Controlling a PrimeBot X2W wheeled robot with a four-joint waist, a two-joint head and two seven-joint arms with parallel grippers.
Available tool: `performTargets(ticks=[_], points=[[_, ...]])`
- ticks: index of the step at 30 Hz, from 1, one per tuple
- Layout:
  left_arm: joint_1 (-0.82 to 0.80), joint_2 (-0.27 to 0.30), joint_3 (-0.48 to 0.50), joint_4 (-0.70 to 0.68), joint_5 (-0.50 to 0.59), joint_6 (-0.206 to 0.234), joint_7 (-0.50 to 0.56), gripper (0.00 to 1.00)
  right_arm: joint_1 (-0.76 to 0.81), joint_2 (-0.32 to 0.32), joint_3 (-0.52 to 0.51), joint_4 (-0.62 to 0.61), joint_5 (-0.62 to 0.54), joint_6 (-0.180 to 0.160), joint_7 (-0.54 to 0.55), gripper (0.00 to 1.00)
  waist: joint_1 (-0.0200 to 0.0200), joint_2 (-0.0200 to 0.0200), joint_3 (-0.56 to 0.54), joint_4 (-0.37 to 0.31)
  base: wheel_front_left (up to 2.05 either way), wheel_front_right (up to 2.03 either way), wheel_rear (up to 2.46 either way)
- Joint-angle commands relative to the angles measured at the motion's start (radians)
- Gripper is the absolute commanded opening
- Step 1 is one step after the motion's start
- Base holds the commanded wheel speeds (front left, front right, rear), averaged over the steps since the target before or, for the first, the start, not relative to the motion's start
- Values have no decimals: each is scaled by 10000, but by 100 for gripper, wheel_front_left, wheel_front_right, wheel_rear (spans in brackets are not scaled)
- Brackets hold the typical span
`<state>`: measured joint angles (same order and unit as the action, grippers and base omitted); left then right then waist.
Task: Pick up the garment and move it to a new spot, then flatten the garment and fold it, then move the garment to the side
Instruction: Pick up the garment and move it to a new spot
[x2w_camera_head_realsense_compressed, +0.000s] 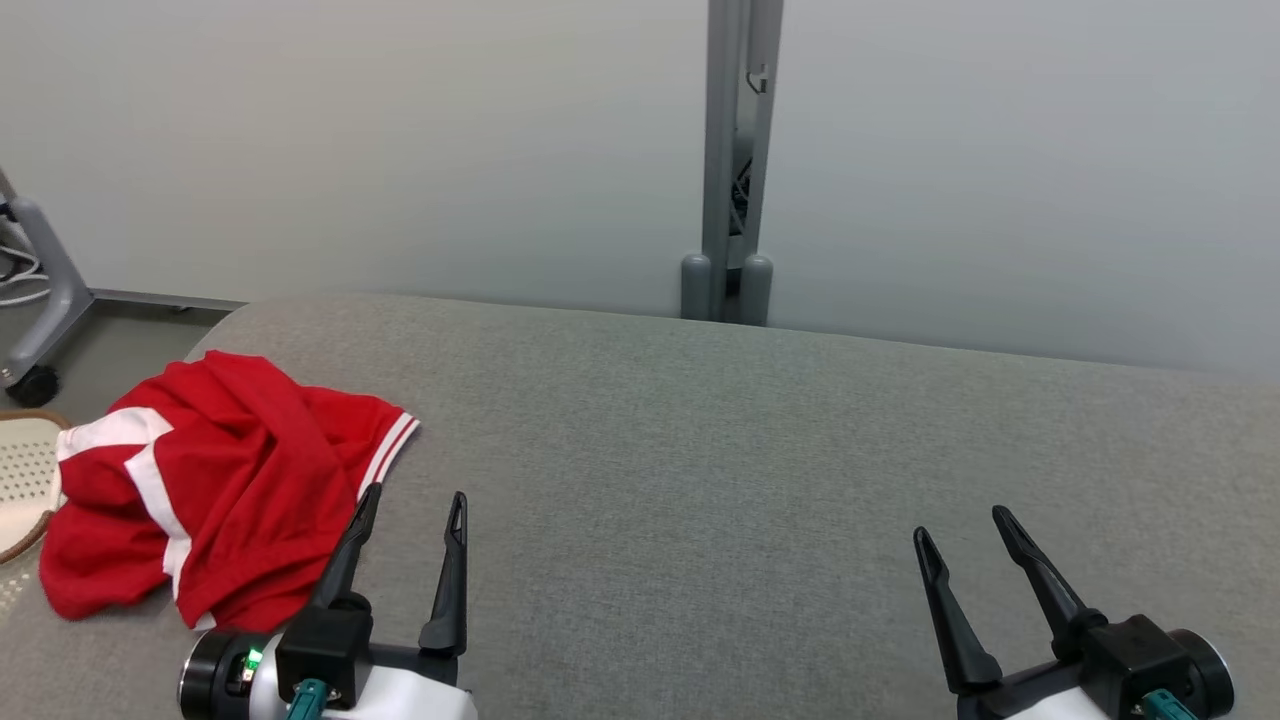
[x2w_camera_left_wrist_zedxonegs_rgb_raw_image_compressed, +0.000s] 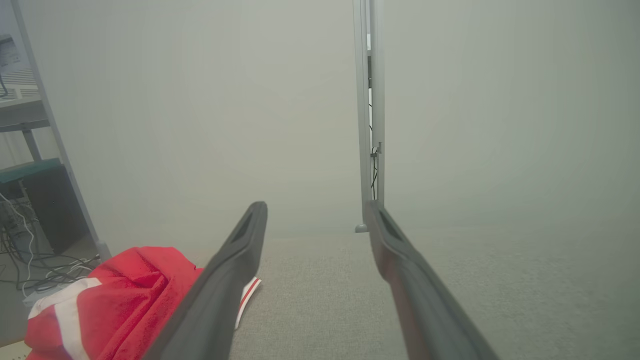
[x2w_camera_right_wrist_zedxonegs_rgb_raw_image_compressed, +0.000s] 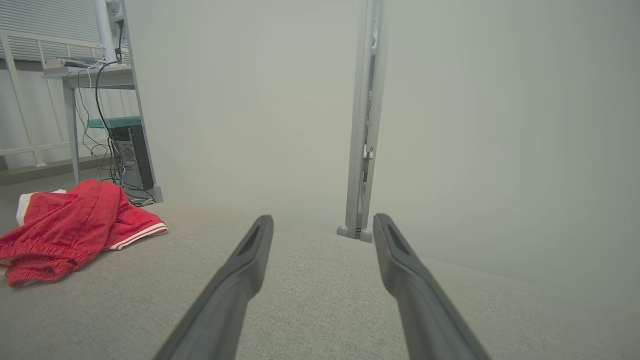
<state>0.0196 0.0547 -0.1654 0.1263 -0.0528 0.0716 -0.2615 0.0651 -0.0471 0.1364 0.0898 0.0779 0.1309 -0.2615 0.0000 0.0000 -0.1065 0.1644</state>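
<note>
Since the garment (x2w_camera_head_realsense_compressed: 200, 480) hugs the tabletop (x2w_camera_head_realsense_compressed: 700, 450) edge, the wide-apart left end effector (x2w_camera_head_realsense_compressed: 416, 491) or right end effector (x2w_camera_head_realsense_compressed: 958, 521) may nudge it off.

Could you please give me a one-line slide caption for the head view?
Crumpled red garment at left end of grey surface; left gripper and right gripper open, empty.

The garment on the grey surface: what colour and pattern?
Red garment with white stripes and white-striped hem trim, clearest in the head view.
</note>
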Motion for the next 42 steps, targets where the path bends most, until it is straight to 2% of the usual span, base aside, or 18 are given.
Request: performTargets(ticks=[1, 12, 21, 28, 32, 36, 42], points=[[24, 32, 57, -7, -28, -7, -42, 100, -11, -66, 11, -36, 53, -3, -64, 100, 0, 0, 34, 393, 0, 0, 0], [-21, 5, 187, -90, -33, -2, -40, 100, -74, -60, 148, 199, 601, -3, -64, 100, 0, 0, 68, 1902, 0, 0, 0], [-74, -11, 509, -239, -152, 69, -42, 100, -228, -53, 891, 78, 155, -3, -64, 100, 0, 0, 116, 2568, 0, 0, 0], [-130, -16, 758, -232, -234, 159, -42, 100, -272, -61, 1163, 105, 139, -4, -64, 100, 0, 0, 249, 2682, 0, 0, 0], [-415, -22, 999, -34, -964, 98, -42, 100, -300, -161, 1159, 167, 133, -4, -64, 100, 0, 0, 539, 2652, 0, 0, 0], [-1064, -20, 1272, 663, -1864, -4, -40, 100, -306, -411, 1180, 281, 186, -4, -64, 100, 0, 0, 920, 2665, 0, 0, 0], [-2400, -20, 1542, 1978, -2165, -173, -42, 100, -642, -835, 1244, 255, 152, -4, -64, 100, 0, 0, 1643, 2539, 0, 0, 0]])
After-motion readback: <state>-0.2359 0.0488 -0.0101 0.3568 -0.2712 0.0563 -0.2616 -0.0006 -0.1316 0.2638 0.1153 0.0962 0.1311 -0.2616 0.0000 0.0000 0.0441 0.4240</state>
